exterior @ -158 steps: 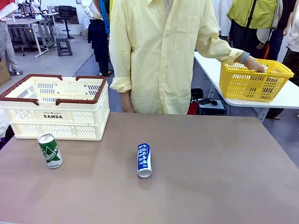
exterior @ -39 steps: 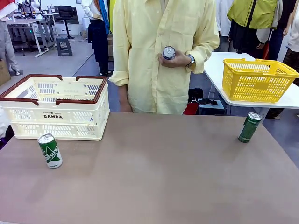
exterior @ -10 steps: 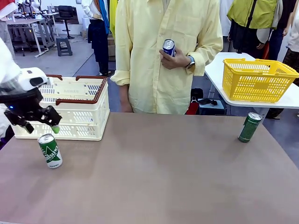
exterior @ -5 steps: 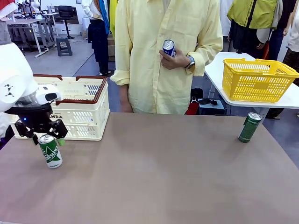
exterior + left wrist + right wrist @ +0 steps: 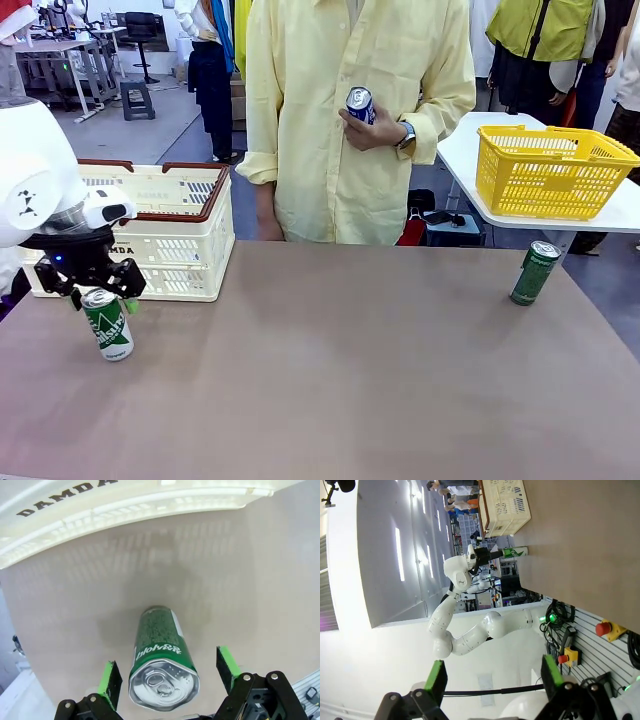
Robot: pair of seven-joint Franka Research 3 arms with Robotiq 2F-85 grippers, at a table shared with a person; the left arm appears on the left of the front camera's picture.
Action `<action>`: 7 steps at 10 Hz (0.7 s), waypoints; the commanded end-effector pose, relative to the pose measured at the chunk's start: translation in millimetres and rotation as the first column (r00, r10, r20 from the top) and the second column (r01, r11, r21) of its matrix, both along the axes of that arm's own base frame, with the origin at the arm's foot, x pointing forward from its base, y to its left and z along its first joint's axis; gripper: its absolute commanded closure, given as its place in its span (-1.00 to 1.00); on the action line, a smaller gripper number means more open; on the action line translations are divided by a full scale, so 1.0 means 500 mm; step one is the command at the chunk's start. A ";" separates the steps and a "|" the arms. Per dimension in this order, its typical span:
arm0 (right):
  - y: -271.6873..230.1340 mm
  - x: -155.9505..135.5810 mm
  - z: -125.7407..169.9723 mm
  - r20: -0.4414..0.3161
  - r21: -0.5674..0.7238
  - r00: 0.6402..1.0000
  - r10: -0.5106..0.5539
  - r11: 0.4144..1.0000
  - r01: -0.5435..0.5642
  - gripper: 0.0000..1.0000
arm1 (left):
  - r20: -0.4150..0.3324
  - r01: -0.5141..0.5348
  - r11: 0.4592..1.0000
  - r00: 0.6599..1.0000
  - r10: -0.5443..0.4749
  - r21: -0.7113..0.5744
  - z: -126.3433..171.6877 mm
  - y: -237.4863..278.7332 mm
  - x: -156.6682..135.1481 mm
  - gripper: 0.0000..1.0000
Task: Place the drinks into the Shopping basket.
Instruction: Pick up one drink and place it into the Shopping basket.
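Left gripper (image 5: 101, 299) gapes around the green-and-white metal can (image 5: 109, 331); sink lower, then squeeze. Cream lattice basket (image 5: 178, 256) sits at 12 o'clock.

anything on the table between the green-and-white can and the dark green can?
No. The front view shows bare tabletop between the green-and-white can and the dark green can.

The front view faces across the table (image 5: 350, 400) toward the person (image 5: 350, 120). The left wrist view hangs close above the green-and-white can (image 5: 159, 655); the sideways-rolled right wrist view sees it from afar.
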State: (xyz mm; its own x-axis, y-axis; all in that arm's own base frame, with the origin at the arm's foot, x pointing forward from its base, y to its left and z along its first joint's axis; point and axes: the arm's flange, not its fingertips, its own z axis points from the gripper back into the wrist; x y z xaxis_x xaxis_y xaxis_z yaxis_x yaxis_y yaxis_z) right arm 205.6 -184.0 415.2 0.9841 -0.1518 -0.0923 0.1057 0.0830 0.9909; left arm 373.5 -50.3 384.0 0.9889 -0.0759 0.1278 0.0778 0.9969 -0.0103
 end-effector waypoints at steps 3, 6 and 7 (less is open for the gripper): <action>-0.002 0.000 0.004 0.007 0.002 1.000 0.003 1.000 -0.003 -1.00 | -0.013 -0.018 0.999 1.000 0.019 0.047 -0.047 0.007 -0.056 1.00; -0.002 0.000 0.004 0.007 0.002 1.000 0.003 1.000 -0.003 -1.00 | -0.011 -0.017 0.998 1.000 0.018 0.056 -0.048 0.005 -0.055 1.00; -0.002 0.000 0.004 0.007 0.002 1.000 0.003 1.000 -0.003 -1.00 | -0.014 -0.016 0.998 1.000 0.017 0.059 -0.047 0.006 -0.054 1.00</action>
